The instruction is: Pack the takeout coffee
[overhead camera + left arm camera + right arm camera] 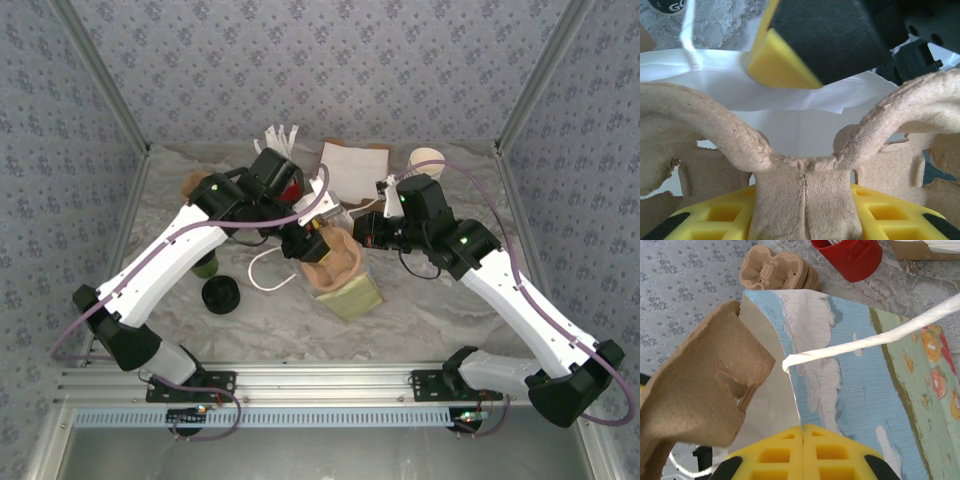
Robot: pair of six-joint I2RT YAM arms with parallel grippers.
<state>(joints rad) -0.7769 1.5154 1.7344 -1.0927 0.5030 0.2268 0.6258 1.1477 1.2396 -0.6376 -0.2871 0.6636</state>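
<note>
Olive-green paper cup (pixel 206 266) stands on the table (pixel 450 310) at 9 o'clock of the bag (pixel 352 294). It is mostly hidden under the left forearm, and only a sliver of its side shows. Black lid (pixel 220 295) lies just beside it at 5 o'clock, not on the cup. Whether the cup is filled cannot be told.

Handling, judged: the paper wall is thin, so the cup is light if empty and spill-prone if full. It would dent under a hard pinch and is stiffest at the rolled rim and the base. Best hold is across the body below the rim, squeezed gently and kept upright. The lid is stiff, slick and low, and is best taken by its edge.

Left gripper (pixel 308 246) is clamped on the centre rib of a brown pulp carrier (pixel 805 165) at the bag's mouth. Right gripper (pixel 803 440) has its fingers pressed together on the bag's wall at the rim, holding the mouth open. A string handle (pixel 865 342) crosses above it. Neither gripper is free for the cup.

Around:
- A red holder (pixel 290 186) with white sticks (pixel 275 135) is at 1 o'clock of the cup.
- A stack of carriers (pixel 196 185) is at 12 o'clock of the cup.
- A cream cup (pixel 428 160) is at 1 o'clock of the bag, well apart.

In the way: the left forearm lies over the cup, the lid sits close beside it, and a loose handle loop (pixel 253 270) lies between the cup and the bag.
</note>
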